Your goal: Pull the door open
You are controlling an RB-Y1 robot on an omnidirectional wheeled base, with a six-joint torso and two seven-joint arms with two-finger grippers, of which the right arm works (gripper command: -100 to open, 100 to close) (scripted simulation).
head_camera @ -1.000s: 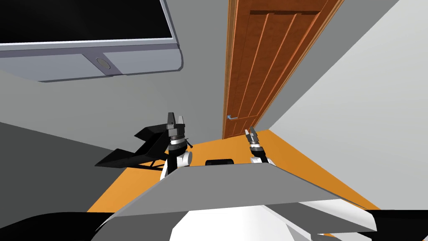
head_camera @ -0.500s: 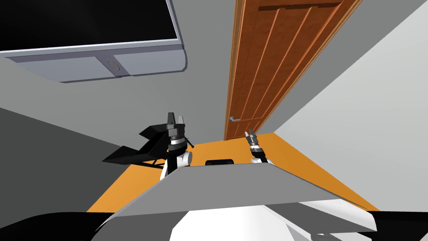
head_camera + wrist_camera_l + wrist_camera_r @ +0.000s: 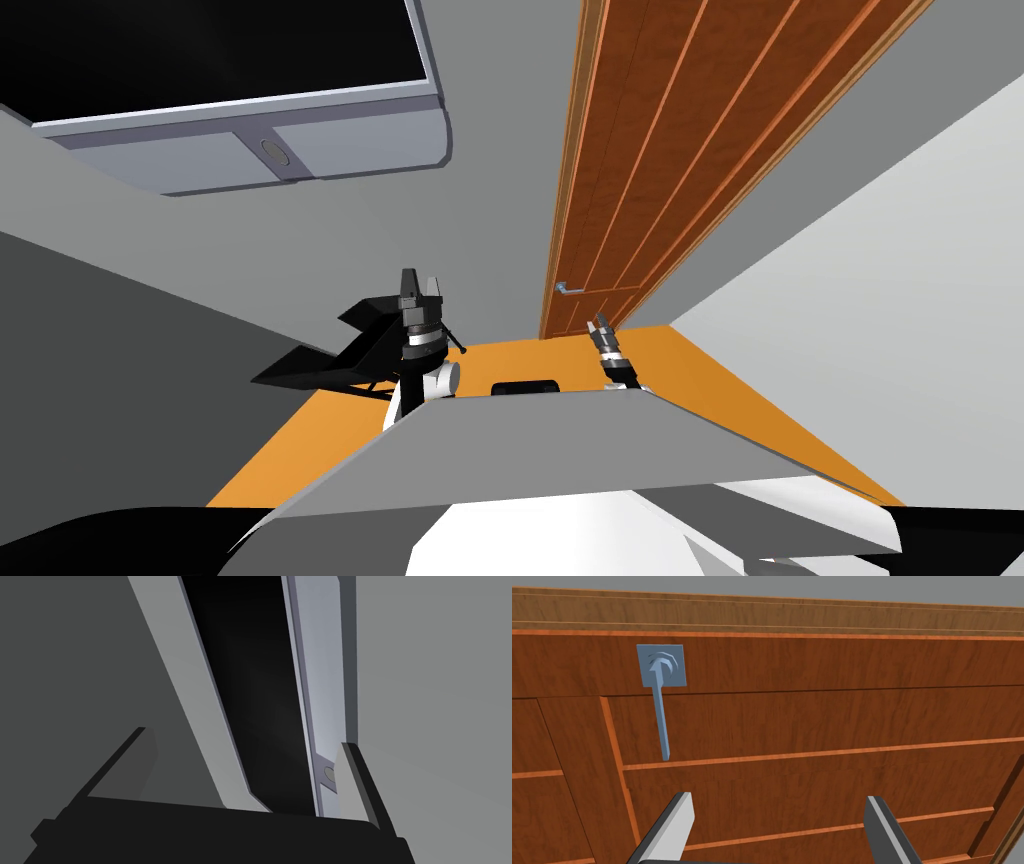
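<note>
On the brown wooden door (image 3: 822, 711), near its edge, sits a blue-grey lever handle (image 3: 660, 711). The right hand (image 3: 779, 798) faces the door near the handle's tip, fingers spread, holding nothing. The left hand (image 3: 420, 288), farther from the door, is spread too.

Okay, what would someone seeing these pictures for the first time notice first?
Most likely the reddish-brown panelled door, running up the wall ahead to the right. Next, its small blue-grey lever handle, with the open right gripper pointed at the door beside it, not touching. A big grey-framed black panel sits on the wall to the left.
</note>
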